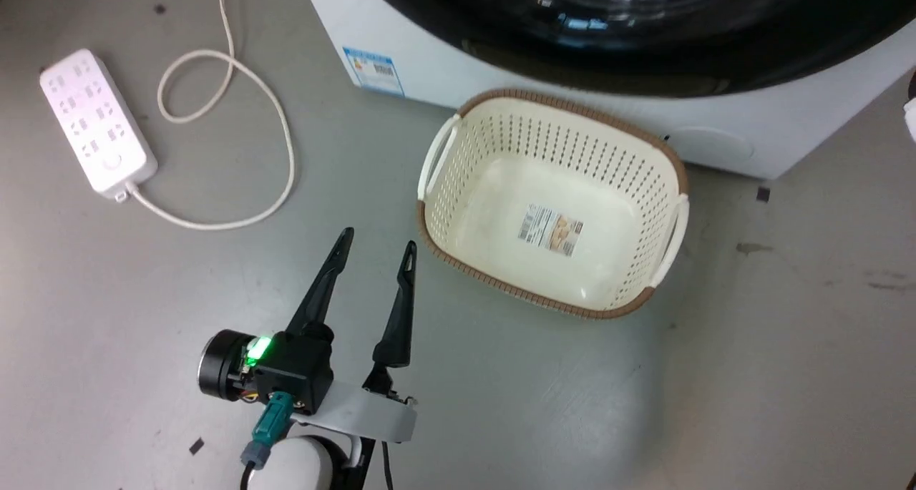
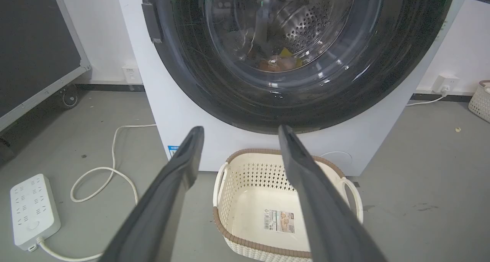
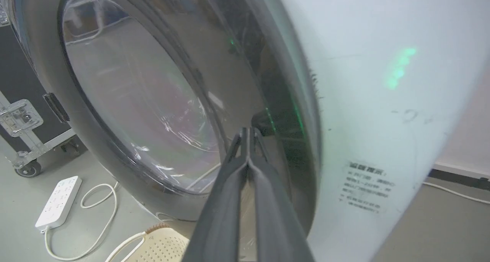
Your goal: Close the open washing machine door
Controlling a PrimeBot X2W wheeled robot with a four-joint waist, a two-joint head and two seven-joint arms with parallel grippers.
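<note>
Sitting on the floor just below the washing machine door (image 2: 199,82), a cream basket (image 1: 501,132) holds just a label sticker; power strip (image 1: 96,121) and looped cord (image 1: 283,139) lie further left. Left gripper (image 1: 379,239) jaws apart beside basket. Right gripper (image 3: 249,130) jaws together, tips at the door's black rim.

Bright, even indoor light washes the grey floor (image 1: 107,318), leaving a faint shadow beside the basket (image 1: 494,129) and a pale sheen on the floor near it. White glare streaks the glossy washing machine door (image 1: 644,46) in the head view. In the right wrist view, blur smears the door and the white cabinet (image 3: 363,101), where a green glow spots the panel. Wide-angle bending bows straight edges in both wrist views. The left claw (image 2: 241,129) looms soft near the lens.
</note>
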